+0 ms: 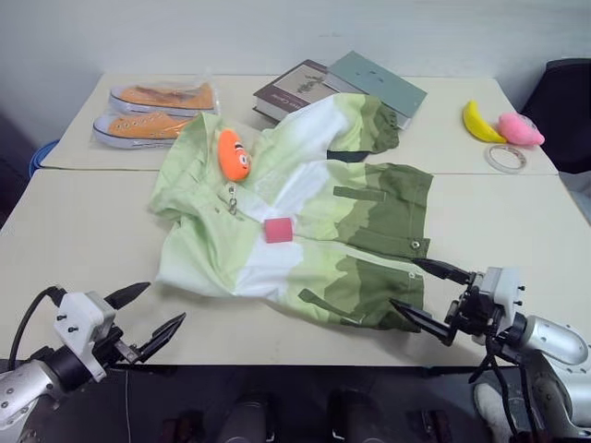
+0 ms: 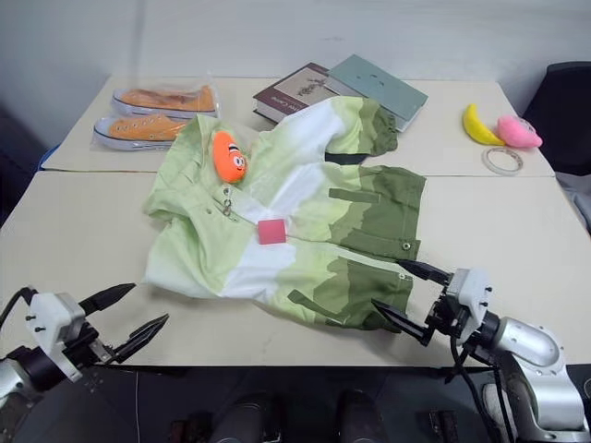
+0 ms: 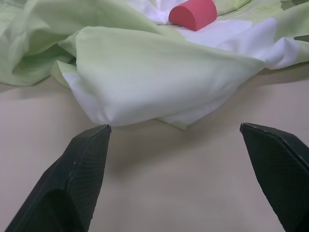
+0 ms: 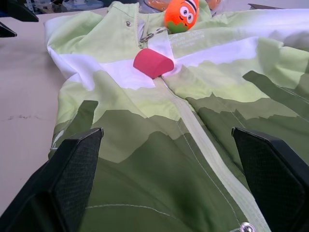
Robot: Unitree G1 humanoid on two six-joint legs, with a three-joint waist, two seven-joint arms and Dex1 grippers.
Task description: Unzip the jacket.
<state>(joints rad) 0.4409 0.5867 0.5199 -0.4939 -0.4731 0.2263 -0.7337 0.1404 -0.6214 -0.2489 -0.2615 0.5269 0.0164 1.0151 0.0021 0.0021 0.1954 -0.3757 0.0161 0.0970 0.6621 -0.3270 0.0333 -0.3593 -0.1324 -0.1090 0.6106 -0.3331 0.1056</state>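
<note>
We see the jacket (image 1: 305, 217) spread flat across the middle of the pale worktop (image 1: 83, 240), zipped shut, its soft cloth banded in wavy pale green, white and olive. A round orange plush charm (image 1: 233, 153) with a cartoon face lies by the collar, and a small pink block with a rounded top (image 1: 278, 230) sits on the front beside the zipper line. Metal snaps dot the olive hem. Our left hand (image 1: 152, 317) hovers over bare worktop near the jacket's pale edge, black fingers spread wide and pinching nothing. Our right hand (image 1: 434, 297) is at the olive hem, fingers equally spread; whether a tip touches cloth we cannot tell. Farther back lie orange shoes in what looks like clear wrapping (image 1: 157, 113), two stacked books (image 1: 342, 85), a yellow banana-shaped toy (image 1: 480, 123), a pink plush (image 1: 521, 129) and a tape ring (image 1: 506, 157).
</note>
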